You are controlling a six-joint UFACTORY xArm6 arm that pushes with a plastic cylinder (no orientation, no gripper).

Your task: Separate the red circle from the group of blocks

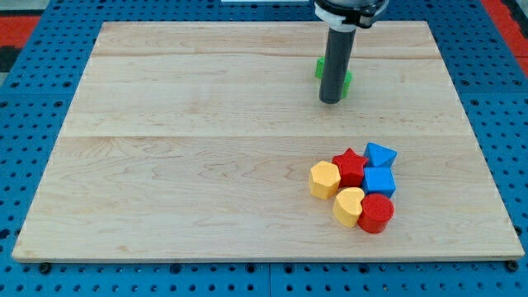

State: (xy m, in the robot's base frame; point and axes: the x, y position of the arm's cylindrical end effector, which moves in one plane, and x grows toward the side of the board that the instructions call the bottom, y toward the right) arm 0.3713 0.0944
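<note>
Pincer lacking; rod tip [330, 101] down beside green block [346, 80], well apart from red circle [376, 213] in cluster on counter [190, 165].

The red circle [376, 213] lies flat at the bottom right of the group of blocks [355, 183], touching the yellow heart [348, 206] and the blue cube [379, 181].

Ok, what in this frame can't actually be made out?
- Green block, camera view: mostly hidden behind the rod, so its shape is unclear.
- My tip: whether it touches the green block cannot be told.
- Arm above the rod: cut off by the view's top edge.
- Red circle: contact with the yellow heart and blue cube looks likely, but gaps are too small to judge.
</note>
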